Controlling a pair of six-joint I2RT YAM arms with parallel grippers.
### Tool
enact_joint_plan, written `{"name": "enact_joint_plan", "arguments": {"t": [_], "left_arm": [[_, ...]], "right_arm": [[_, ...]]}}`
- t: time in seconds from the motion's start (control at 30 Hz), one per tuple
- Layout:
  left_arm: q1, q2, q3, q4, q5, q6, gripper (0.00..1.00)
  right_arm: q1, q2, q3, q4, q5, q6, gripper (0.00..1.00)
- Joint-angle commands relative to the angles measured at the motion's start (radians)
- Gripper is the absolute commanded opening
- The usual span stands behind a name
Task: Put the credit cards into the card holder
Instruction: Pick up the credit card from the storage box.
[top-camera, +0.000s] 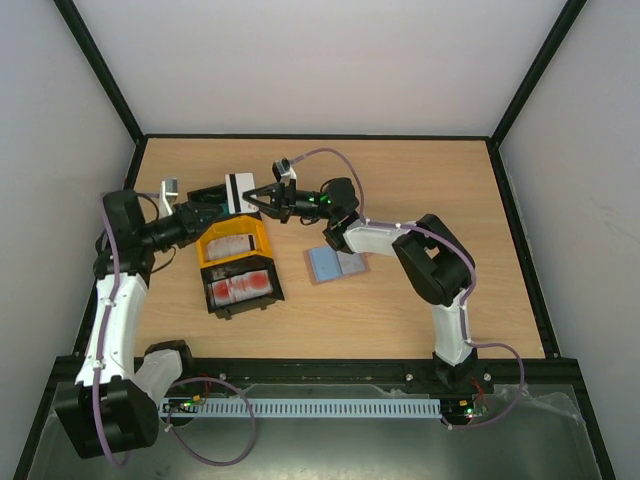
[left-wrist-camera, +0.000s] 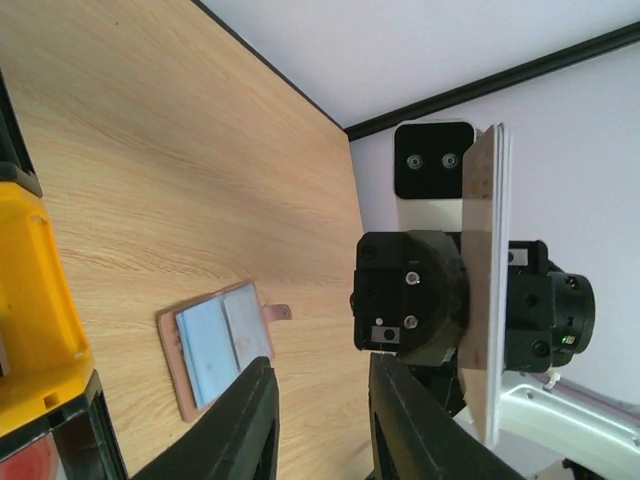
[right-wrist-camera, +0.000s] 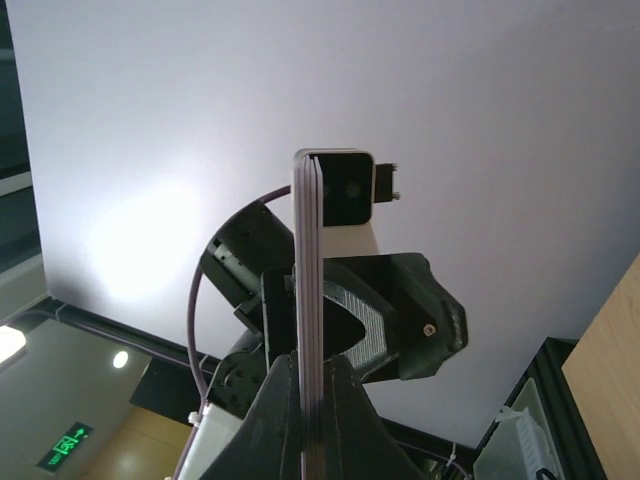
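My right gripper (top-camera: 258, 195) is shut on a thin stack of pale credit cards (top-camera: 238, 190) with a black stripe, held on edge above the back of the table. In the right wrist view the stack (right-wrist-camera: 310, 260) runs up edge-on between the closed jaws of the gripper (right-wrist-camera: 311, 405). My left gripper (top-camera: 213, 204) faces it, open and empty (left-wrist-camera: 320, 420); the cards (left-wrist-camera: 486, 290) stand just outside its right finger. The brown card holder (top-camera: 335, 265) lies open on the table with a blue card in it, and it also shows in the left wrist view (left-wrist-camera: 215, 345).
A yellow tray (top-camera: 232, 243) holding a pale card and a black tray (top-camera: 242, 288) holding red-and-white cards sit left of the card holder, below both grippers. The yellow tray's edge (left-wrist-camera: 30, 300) shows in the left wrist view. Black frame rails and white walls surround the table.
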Motion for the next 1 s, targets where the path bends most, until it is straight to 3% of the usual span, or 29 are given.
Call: {"name": "enact_joint_plan", "arguments": {"t": [0.0, 0.23, 0.37, 0.5, 0.63, 0.73, 0.87, 0.97], "left_arm": [[0.005, -0.003, -0.014, 0.05, 0.062, -0.033, 0.34], [0.005, -0.036, -0.005, 0.127, 0.057, -0.108, 0.64], [0.002, -0.049, -0.031, 0.232, 0.07, -0.197, 0.75], [-0.022, -0.021, -0.051, 0.278, 0.068, -0.222, 0.77], [-0.045, 0.026, -0.016, 0.113, 0.007, -0.094, 0.76], [-0.051, 0.048, -0.025, 0.099, 0.016, -0.074, 0.72], [-0.053, 0.031, -0.063, 0.19, 0.057, -0.148, 0.41], [-0.052, 0.026, -0.071, 0.226, 0.076, -0.177, 0.24]], "right_arm": [[0.004, -0.009, -0.006, 0.081, -0.018, 0.025, 0.02], [0.006, -0.017, 0.005, -0.12, -0.016, -0.112, 0.02], [0.01, -0.022, 0.022, -0.228, -0.018, -0.191, 0.02], [0.024, -0.014, 0.041, -0.223, -0.047, -0.189, 0.02], [0.036, -0.009, 0.042, -0.177, -0.06, -0.159, 0.02], [0.04, -0.004, 0.043, -0.155, -0.069, -0.141, 0.03], [0.041, 0.004, 0.041, -0.191, -0.056, -0.155, 0.12], [0.039, 0.013, 0.049, -0.299, -0.022, -0.203, 0.14]]}}
